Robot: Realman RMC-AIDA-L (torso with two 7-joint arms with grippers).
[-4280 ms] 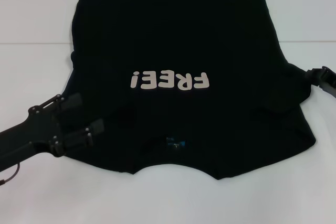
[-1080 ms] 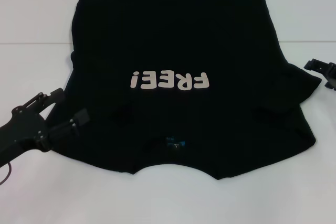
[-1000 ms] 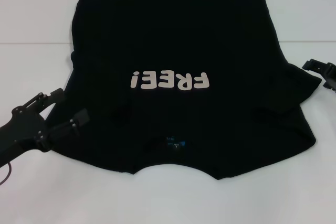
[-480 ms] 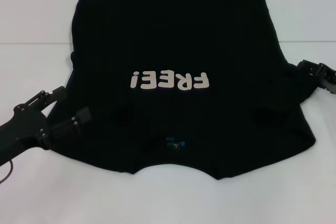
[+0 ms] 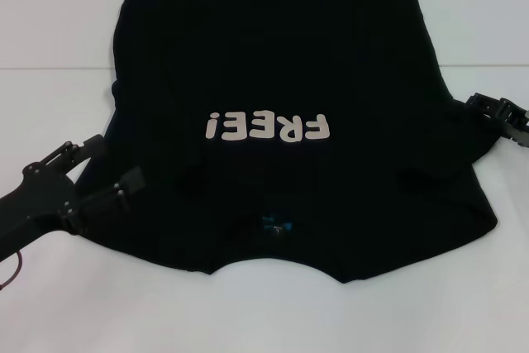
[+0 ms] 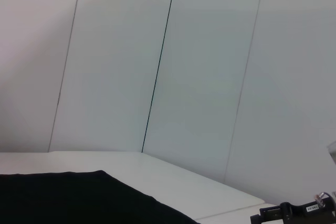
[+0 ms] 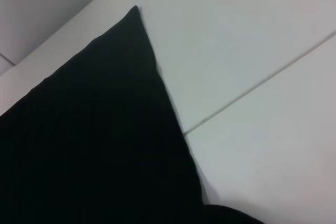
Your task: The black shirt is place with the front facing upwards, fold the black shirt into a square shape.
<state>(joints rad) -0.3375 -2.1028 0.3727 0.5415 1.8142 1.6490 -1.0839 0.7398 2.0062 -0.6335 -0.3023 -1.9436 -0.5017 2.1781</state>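
The black shirt [image 5: 273, 64] lies flat on the white table, front up, its off-white "FREE!" lettering [image 5: 269, 127] reading upside down and its blue neck label [image 5: 275, 226] near the table's front. My left gripper [image 5: 106, 164] stands open at the shirt's left edge, raised clear of the cloth. At the bulging right sleeve's edge my right gripper [image 5: 494, 111] is open. The left wrist view shows black cloth [image 6: 79, 198] and the right gripper [image 6: 294, 214] far off. The right wrist view shows a corner of the cloth [image 7: 89, 140].
The white table [image 5: 50, 31] has a seam line [image 5: 50, 69] running across it behind the grippers. Bare table surface lies left, right and in front of the shirt. Grey wall panels [image 6: 210, 77] stand behind the table.
My right gripper has opened at the sleeve's edge. My left gripper has shifted slightly.
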